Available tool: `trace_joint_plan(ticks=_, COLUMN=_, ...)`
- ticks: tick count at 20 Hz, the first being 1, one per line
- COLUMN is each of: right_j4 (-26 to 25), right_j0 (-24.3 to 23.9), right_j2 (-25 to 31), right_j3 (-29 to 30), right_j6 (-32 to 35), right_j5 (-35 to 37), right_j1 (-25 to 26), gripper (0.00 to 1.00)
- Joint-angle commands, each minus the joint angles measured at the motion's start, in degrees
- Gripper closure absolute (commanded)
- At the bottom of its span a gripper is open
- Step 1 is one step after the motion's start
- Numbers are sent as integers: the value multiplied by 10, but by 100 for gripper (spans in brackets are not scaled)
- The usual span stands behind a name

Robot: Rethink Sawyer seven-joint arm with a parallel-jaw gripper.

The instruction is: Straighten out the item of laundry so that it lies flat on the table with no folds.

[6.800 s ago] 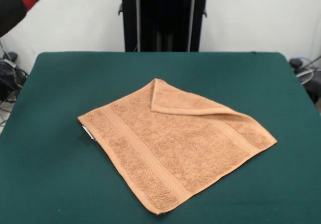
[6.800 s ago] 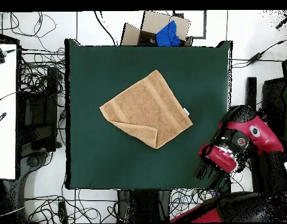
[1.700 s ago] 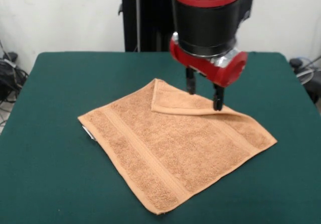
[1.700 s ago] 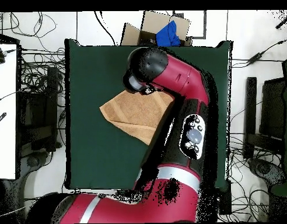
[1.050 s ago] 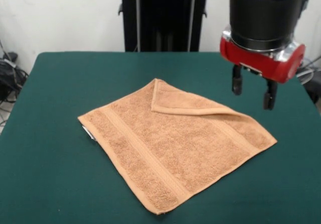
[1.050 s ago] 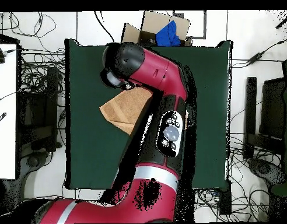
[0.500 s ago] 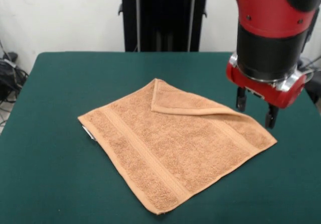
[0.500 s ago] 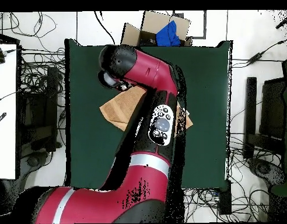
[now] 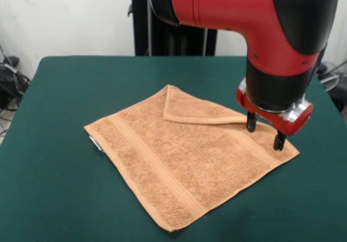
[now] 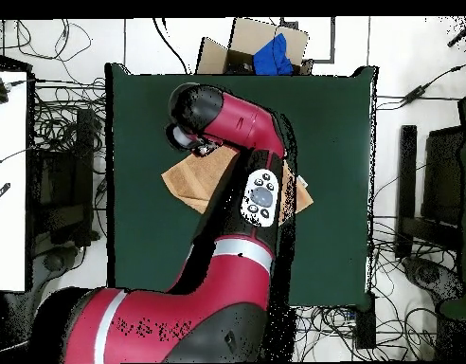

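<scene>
Lying near mid-table (image 9: pixel 65 79), the towel (image 9: pixel 179 160) rests mostly flat, white tag (image 9: pixel 94 142) at its left edge. One corner is doubled over as a triangular flap (image 9: pixel 195 110) along the far edge, so the job is judged unfinished. At the right corner the gripper (image 9: pixel 265 133) stands low over the cloth, fingers spread and holding nothing, above the near right edge, away from the fold, not placed to pinch that layer and draw it out
</scene>
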Motion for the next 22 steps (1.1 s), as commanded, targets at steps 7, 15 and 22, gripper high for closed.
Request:
trace_joint_plan(ticks=7, right_j4=18, right_j0=-8, right_j2=14, right_j3=33, right_j6=178, right_j5=77, right_j1=12, gripper=0)
trace_joint_plan(ticks=15, right_j4=-4, right_j0=6, right_j2=-33, right_j3=-42, right_j6=252, right_j5=239, right_j1=26, gripper=0)
trace_joint_plan(ticks=22, right_j4=-14, right_j0=8, right_j2=-53, right_j3=-117, right_j6=295, right_j5=307, right_j1=60, gripper=0)
